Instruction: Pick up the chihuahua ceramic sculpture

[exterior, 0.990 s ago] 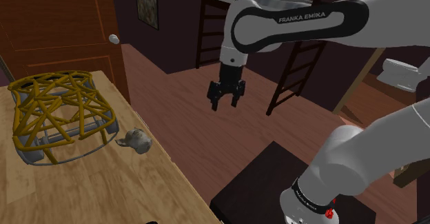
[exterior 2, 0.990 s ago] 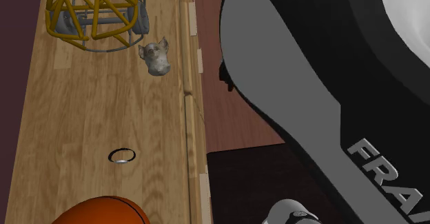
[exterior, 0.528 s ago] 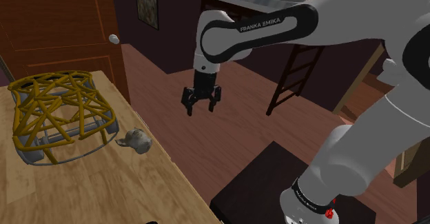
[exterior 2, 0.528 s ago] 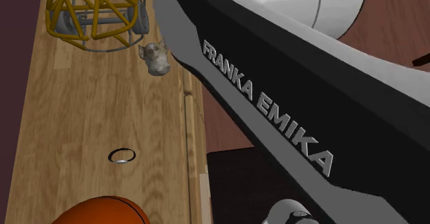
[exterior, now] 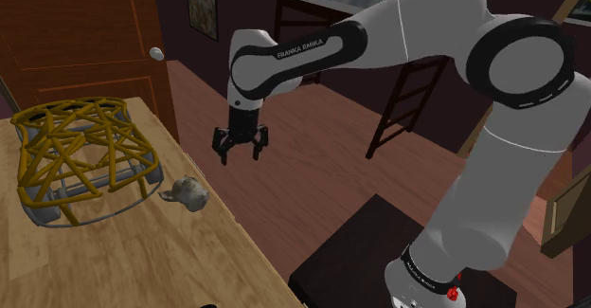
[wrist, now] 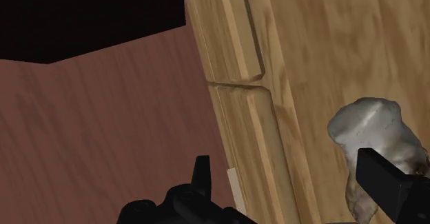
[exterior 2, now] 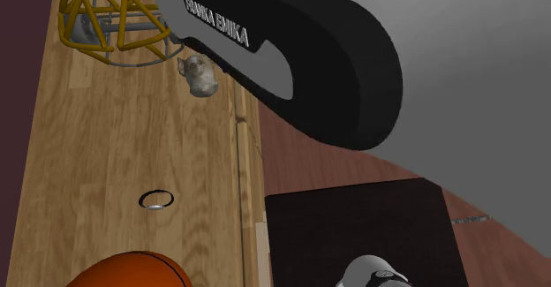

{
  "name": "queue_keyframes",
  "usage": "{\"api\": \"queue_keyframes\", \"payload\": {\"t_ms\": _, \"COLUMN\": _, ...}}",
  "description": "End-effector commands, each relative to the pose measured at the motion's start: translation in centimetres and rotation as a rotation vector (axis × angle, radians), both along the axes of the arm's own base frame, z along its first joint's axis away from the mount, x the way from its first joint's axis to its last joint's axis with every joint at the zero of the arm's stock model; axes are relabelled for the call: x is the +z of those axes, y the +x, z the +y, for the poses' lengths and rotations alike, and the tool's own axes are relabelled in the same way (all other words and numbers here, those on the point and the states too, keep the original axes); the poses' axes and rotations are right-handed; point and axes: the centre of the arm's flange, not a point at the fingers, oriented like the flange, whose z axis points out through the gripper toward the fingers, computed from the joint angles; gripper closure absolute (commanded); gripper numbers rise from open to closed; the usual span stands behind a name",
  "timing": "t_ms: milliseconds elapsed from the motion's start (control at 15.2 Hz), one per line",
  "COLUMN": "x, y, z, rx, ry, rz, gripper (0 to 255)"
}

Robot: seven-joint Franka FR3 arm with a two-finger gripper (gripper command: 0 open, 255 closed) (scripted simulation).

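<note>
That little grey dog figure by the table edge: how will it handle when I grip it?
The dog figure looks lumpy and rounded, so the gripper may slip off it. It seems small, probably light, so a nudge could slide it. It sits near the table edge; a push might drop it.

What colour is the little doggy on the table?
The little dog is mottled grey and whitish. It shows best in the second exterior view.

Dim, even light throughout — the wooden table (exterior: 123, 249) brightest, background murky.
</note>
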Motion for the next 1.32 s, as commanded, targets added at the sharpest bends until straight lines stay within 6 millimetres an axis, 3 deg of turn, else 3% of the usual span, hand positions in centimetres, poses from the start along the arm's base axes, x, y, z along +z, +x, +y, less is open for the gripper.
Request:
{"api": "queue_keyframes", "payload": {"t_ms": 0, "x": -1.4, "y": 1.6, "z": 1.6, "rx": -0.008, "ry": 0.002, "rz": -0.001, "gripper": 0}}
{"api": "queue_keyframes", "payload": {"t_ms": 726, "x": -7.6, "y": 11.6, "z": 9.8, "rx": -0.045, "ry": 0.012, "rz": -0.001, "gripper": 0}}
{"api": "queue_keyframes", "payload": {"t_ms": 1254, "x": -11.7, "y": 11.7, "z": 9.9, "rx": -0.045, "ry": 0.012, "rz": -0.001, "gripper": 0}}
